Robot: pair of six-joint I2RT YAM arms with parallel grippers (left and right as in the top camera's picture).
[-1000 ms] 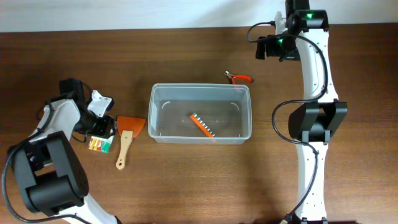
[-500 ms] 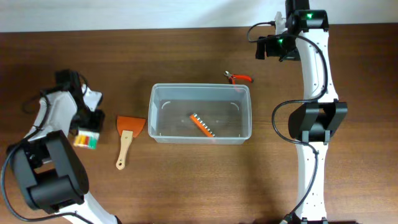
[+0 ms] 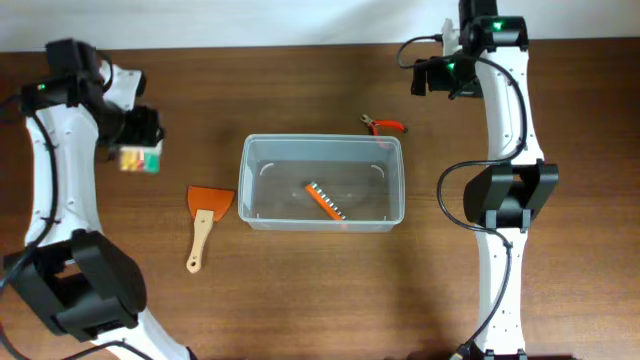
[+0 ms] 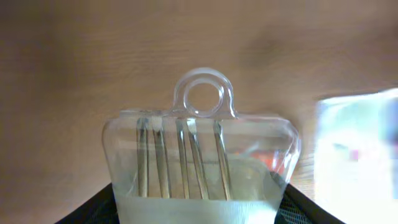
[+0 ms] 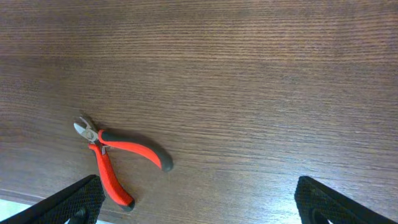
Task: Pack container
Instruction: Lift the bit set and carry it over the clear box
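Observation:
The clear plastic container stands mid-table with an orange tool lying inside. My left gripper is raised over the far left and is shut on a clear plastic packet of thin metal pieces, which shows in the overhead view as a small packet. The container's edge shows blurred in the left wrist view. My right gripper is open and empty at the far right. Red-handled pliers lie just behind the container; they also show in the right wrist view.
An orange scraper with a wooden handle lies left of the container. The table's far edge meets a white wall behind both arms.
My left gripper has lifted the clear packet off the table beside the scraper and swung it up and back toward the far left. The right arm has not moved.

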